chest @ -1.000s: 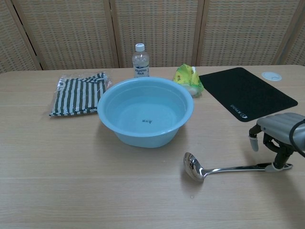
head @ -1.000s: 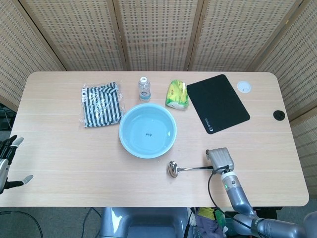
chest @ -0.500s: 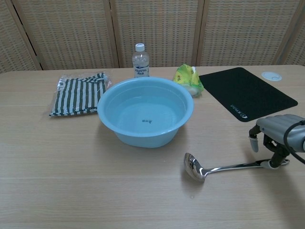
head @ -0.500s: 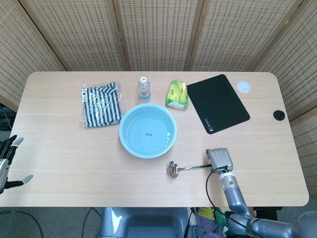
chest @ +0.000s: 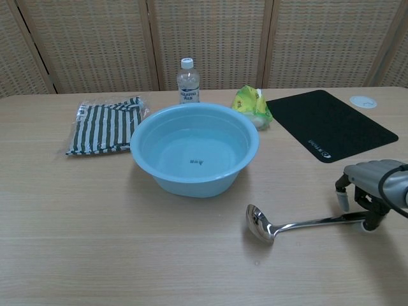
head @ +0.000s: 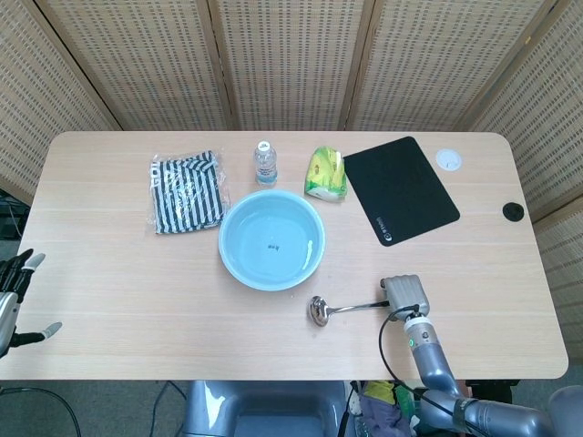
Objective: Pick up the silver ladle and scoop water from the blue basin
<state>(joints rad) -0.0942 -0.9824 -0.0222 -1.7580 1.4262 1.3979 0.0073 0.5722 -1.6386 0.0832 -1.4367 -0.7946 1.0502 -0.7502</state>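
The silver ladle [head: 349, 309] [chest: 299, 223] lies on the table in front of the blue basin [head: 224, 248] [chest: 191, 185], which holds water. Its bowl rests on the wood and its handle points right, slightly raised at the far end. My right hand [head: 404, 293] [chest: 371, 183] is over that end, and its fingers [chest: 368, 220] curl down around the handle tip. My left hand [head: 14, 296] hangs off the table's left front edge in the head view, fingers spread, holding nothing.
Behind the basin stand a water bottle [head: 264, 162] [chest: 187, 81] and a green-yellow packet [head: 326, 173] [chest: 252, 105]. A striped cloth pack [head: 187, 191] [chest: 102, 124] lies at the back left. A black mat [head: 401, 189] [chest: 331, 121] and a white disc [head: 448, 160] lie at the right.
My right hand has closed on the handle tip and sunk a little toward the table's front edge. The handle end shifted slightly. The ladle's bowl has stayed in place.
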